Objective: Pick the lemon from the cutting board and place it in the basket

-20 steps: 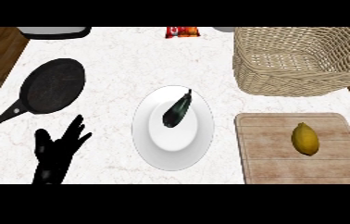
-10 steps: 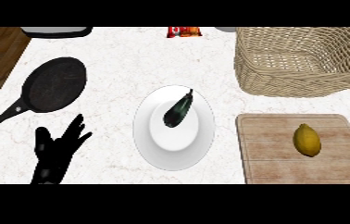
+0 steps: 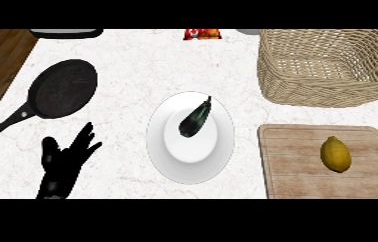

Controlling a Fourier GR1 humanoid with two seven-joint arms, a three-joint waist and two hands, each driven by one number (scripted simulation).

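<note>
A yellow lemon (image 3: 336,154) lies on the wooden cutting board (image 3: 295,161) at the lower right. Behind the board, at the upper right, stands a woven wicker basket (image 3: 319,66) with nothing visible inside it. My left hand (image 3: 65,163) shows at the lower left, fingers up and spread, open and holding nothing, far from the lemon. My right hand does not show in the view.
A white plate (image 3: 192,151) in the middle carries a dark eggplant (image 3: 196,118). A black frying pan (image 3: 59,90) lies at the left, handle toward the left edge. A red packet (image 3: 201,34) and a dark object (image 3: 66,33) sit along the far edge.
</note>
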